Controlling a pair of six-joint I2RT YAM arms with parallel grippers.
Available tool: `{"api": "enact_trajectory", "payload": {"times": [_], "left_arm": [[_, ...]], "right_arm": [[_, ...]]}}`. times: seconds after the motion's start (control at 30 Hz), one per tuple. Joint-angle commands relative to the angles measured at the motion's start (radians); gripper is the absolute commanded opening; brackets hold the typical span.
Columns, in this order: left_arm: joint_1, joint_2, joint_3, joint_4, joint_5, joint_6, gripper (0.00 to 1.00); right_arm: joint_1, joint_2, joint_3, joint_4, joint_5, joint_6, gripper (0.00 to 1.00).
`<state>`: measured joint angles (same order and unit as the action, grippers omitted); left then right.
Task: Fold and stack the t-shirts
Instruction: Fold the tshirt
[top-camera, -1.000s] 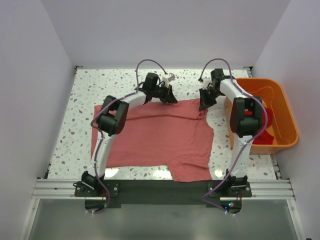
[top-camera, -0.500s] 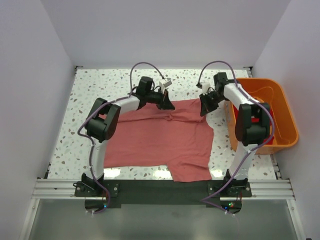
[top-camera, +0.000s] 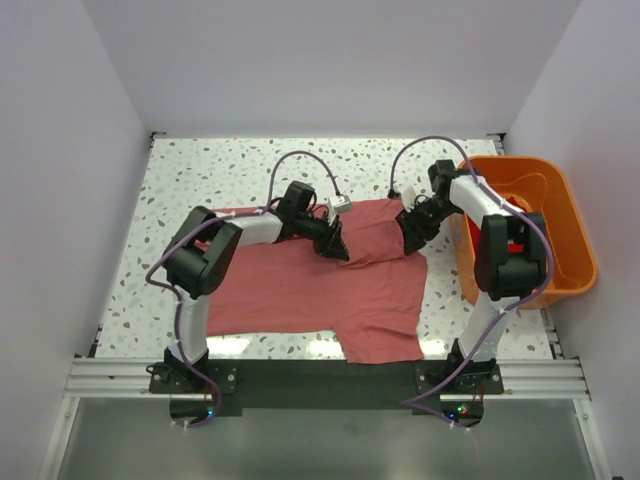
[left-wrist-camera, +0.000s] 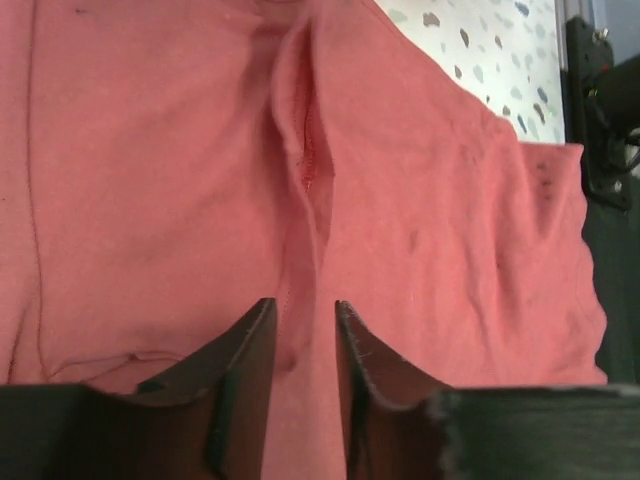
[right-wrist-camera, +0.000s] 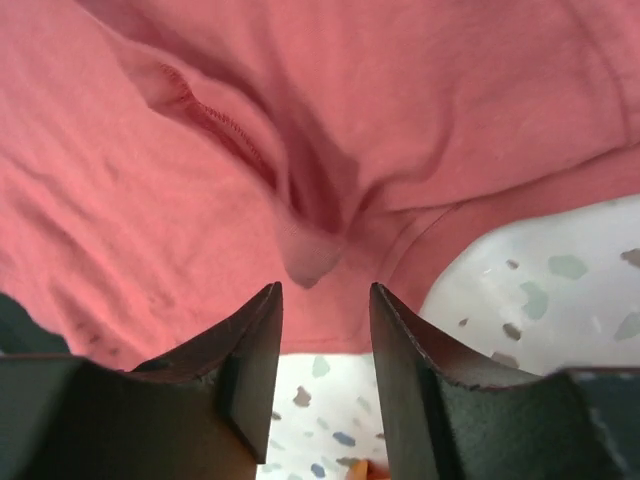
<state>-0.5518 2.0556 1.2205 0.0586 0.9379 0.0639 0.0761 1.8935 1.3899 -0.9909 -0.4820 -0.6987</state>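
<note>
A red t-shirt (top-camera: 300, 285) lies spread on the speckled table (top-camera: 180, 170). My left gripper (top-camera: 338, 250) is low over the middle of the shirt. In the left wrist view the shirt (left-wrist-camera: 150, 150) fills the frame, and a raised ridge of cloth with a seam runs in between the narrow jaws of my left gripper (left-wrist-camera: 305, 310), which are slightly open. My right gripper (top-camera: 410, 235) is at the shirt's right far part. In the right wrist view the shirt (right-wrist-camera: 150, 180) shows a small peak of cloth just beyond my right gripper (right-wrist-camera: 325, 290), which is open with bare table between the jaws.
An orange bin (top-camera: 578, 225) stands at the right with red cloth (top-camera: 545, 275) inside, close to the right arm. White walls close in the table on the left, far and right sides. A black strip (top-camera: 320, 375) runs along the near edge.
Both grippers have moved from the shirt's far edge toward the near side, the left one farther. The cloth between them has bunched into wrinkles.
</note>
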Motion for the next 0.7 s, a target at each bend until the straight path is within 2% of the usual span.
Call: {"api": "enact_trajectory", "payload": {"times": [0.0,0.03,0.07,0.17,0.27,0.33,0.37,0.43,0.53,0.6,0.67], "left_arm": [[0.006,-0.107,-0.009,-0.057,0.006,0.146,0.37],[0.007,-0.124,-0.012,-0.148,0.003,0.181,0.38],[0.010,-0.146,-0.019,-0.173,0.002,0.242,0.38],[0.052,-0.241,-0.068,-0.218,0.030,0.251,0.38],[0.177,-0.325,-0.102,-0.244,0.027,0.199,0.38],[0.254,-0.354,-0.114,-0.264,0.000,0.160,0.38],[0.329,-0.377,-0.110,-0.287,-0.029,0.149,0.38],[0.400,-0.390,-0.089,-0.385,-0.112,0.174,0.38],[0.501,-0.382,-0.052,-0.548,-0.253,0.241,0.38],[0.552,-0.370,-0.059,-0.597,-0.356,0.252,0.35],[0.637,-0.361,-0.072,-0.595,-0.392,0.249,0.33]], "right_arm": [[-0.004,-0.077,0.010,-0.097,-0.004,-0.178,0.48],[-0.004,-0.082,0.023,-0.118,-0.009,-0.194,0.50],[-0.006,-0.085,0.038,-0.165,-0.020,-0.209,0.50],[-0.004,-0.082,0.101,-0.199,-0.078,-0.211,0.49],[0.010,-0.027,0.164,-0.126,-0.095,-0.055,0.47],[0.037,0.001,0.199,-0.065,-0.028,0.079,0.44],[0.047,0.013,0.207,0.001,0.000,0.117,0.44],[0.088,0.039,0.222,0.061,0.060,0.215,0.43],[0.146,0.093,0.261,0.123,0.198,0.277,0.43],[0.180,0.145,0.300,0.127,0.270,0.275,0.43],[0.194,0.180,0.320,0.135,0.321,0.275,0.42]]}}
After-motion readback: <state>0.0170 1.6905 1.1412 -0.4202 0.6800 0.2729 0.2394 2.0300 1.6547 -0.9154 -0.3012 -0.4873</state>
